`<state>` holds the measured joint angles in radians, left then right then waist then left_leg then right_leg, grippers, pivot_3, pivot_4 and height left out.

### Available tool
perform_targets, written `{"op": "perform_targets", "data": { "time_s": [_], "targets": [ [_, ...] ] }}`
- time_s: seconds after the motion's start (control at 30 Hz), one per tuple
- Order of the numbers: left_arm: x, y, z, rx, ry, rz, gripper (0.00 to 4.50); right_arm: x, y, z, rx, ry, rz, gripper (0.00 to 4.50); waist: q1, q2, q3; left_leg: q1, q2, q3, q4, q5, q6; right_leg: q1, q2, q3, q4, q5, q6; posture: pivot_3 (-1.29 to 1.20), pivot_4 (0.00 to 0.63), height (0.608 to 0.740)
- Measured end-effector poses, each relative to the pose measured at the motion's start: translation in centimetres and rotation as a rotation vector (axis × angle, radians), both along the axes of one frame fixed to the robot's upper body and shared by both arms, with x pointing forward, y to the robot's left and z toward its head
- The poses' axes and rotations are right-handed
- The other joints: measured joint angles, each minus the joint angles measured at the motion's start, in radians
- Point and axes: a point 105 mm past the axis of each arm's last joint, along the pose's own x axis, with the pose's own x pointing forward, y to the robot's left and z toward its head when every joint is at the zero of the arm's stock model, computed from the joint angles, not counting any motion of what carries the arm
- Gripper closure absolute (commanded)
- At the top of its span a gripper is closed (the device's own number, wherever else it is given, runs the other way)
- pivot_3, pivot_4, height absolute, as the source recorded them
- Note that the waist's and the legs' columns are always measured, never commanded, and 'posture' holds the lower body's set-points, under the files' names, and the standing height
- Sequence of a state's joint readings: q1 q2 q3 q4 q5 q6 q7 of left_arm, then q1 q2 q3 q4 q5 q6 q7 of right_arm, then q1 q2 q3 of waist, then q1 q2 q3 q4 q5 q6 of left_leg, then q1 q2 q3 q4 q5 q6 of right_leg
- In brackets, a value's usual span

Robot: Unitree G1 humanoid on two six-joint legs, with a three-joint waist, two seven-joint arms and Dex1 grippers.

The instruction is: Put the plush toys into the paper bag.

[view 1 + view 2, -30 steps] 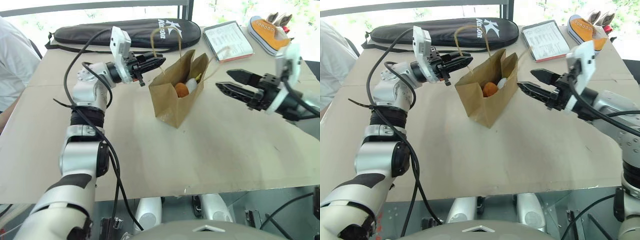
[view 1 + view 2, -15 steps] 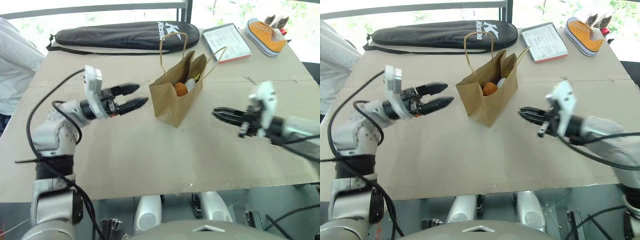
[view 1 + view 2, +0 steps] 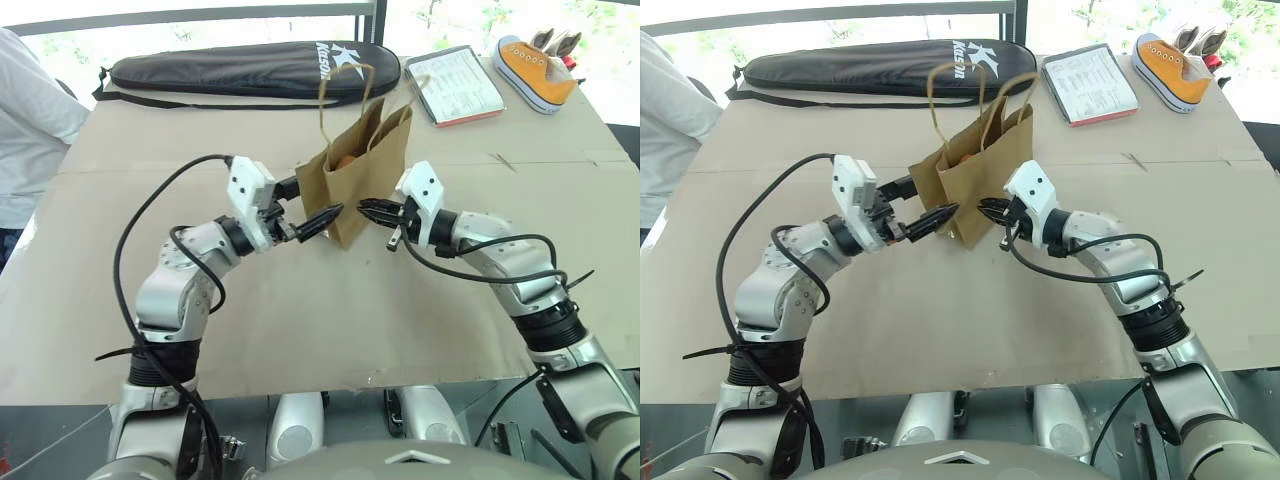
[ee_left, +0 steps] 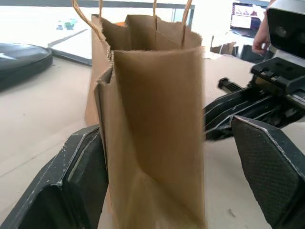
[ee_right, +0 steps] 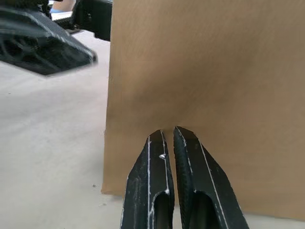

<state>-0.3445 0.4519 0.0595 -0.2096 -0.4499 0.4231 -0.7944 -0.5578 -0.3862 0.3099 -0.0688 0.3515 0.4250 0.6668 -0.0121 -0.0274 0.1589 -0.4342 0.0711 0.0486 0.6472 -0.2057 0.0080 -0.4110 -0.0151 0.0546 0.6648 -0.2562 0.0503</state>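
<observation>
table: tan cardboard top, window behind
bag: now leaning
my left gripper: dropped, spread around bag
my right gripper: pinched together, empty, beside bag

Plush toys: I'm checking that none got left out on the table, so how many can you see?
1: an orange plush toy peeks from the mouth of the paper bag. More may be hidden deeper inside the bag.
</observation>
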Motion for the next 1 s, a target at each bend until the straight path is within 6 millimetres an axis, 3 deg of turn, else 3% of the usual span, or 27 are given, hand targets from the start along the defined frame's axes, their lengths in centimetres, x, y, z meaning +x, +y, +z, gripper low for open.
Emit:
{"op": "perform_targets", "data": {
  "time_s": [0.2, 0.4, 0.5, 0.6, 0.7, 0.77, 0.93, 1.0],
  "targets": [
    [0.9, -1.4, 0.0, -0.06, -0.045, 0.097, 0.28, 0.1, 1.3, -0.2, 0.051, 0.018, 0.009, 4.46, 0.0, 0.0, 0.0, 0.0, 0.0, 0.0, 0.001, 0.0, 0.0, 0.0, 0.0, 0.0, 0.001, 0.0, 0.0, 0.0, 0.15, 0.74],
    [1.6, -1.2, -0.4, -0.077, -0.045, 0.126, 2.9, 0.7, 0.9, -0.9, 0.047, 0.025, -0.031, 4.5, 0.0, 0.0, 0.0, 0.0, 0.0, 0.0, 0.001, 0.0, 0.0, 0.0, 0.0, 0.0, 0.001, 0.0, 0.0, 0.0, 0.15, 0.74],
    [2.0, -0.7, -0.8, -0.044, -0.07, 0.134, 4.22, 0.4, -0.2, -0.9, 0.064, 0.019, -0.065, 4.5, 0.002, 0.0, 0.0, 0.0, 0.0, 0.0, 0.001, 0.0, 0.0, 0.0, 0.0, 0.0, 0.0, 0.0, 0.0, 0.0, 0.15, 0.74],
    [2.4, -0.4, -1.0, -0.032, -0.08, 0.122, 4.4, 0.1, -1.7, -0.6, 0.079, -0.001, -0.107, 4.5, 0.003, 0.0, 0.0, 0.0, 0.0, 0.0, 0.001, 0.0, 0.0, 0.0, 0.0, 0.0, 0.0, 0.0, 0.0, 0.0, 0.15, 0.74],
    [2.8, -0.1, -0.5, -0.001, -0.116, 0.038, 4.5, -1.3, -4.2, 0.7, 0.108, -0.05, -0.146, 3.65, 0.006, 0.0, 0.0, 0.0, 0.0, 0.0, 0.001, 0.0, 0.0, 0.0, 0.0, -0.001, 0.0, 0.0, 0.0, 0.0, 0.15, 0.74],
    [2.7, 0.2, -0.1, 0.029, -0.128, -0.053, 4.5, -2.7, -6.5, 0.9, 0.056, -0.088, -0.161, 2.74, 0.007, 0.0, 0.0, 0.0, -0.001, 0.0, 0.0, 0.0, 0.0, 0.0, 0.0, 0.0, -0.001, 0.0, 0.0, 0.0, 0.15, 0.74],
    [3.4, 2.9, 0.3, 0.125, -0.113, -0.226, 4.5, -7.5, -12.4, -2.2, -0.119, 0.027, -0.187, 0.21, 0.007, 0.0, 0.0, 0.0, -0.001, 0.0, 0.0, 0.0, 0.0, 0.001, 0.0, -0.001, -0.001, 0.0, 0.0, 0.0, 0.15, 0.74],
    [4.1, 3.3, 0.9, 0.168, -0.153, -0.261, 4.5, -8.6, -14.4, -1.6, -0.159, 0.019, -0.221, 0.1, 0.005, 0.0, 0.0, 0.0, -0.001, 0.0, 0.001, 0.0, 0.0, 0.001, 0.0, -0.001, -0.001, 0.0, 0.0, 0.0, 0.15, 0.74]
  ]
}}
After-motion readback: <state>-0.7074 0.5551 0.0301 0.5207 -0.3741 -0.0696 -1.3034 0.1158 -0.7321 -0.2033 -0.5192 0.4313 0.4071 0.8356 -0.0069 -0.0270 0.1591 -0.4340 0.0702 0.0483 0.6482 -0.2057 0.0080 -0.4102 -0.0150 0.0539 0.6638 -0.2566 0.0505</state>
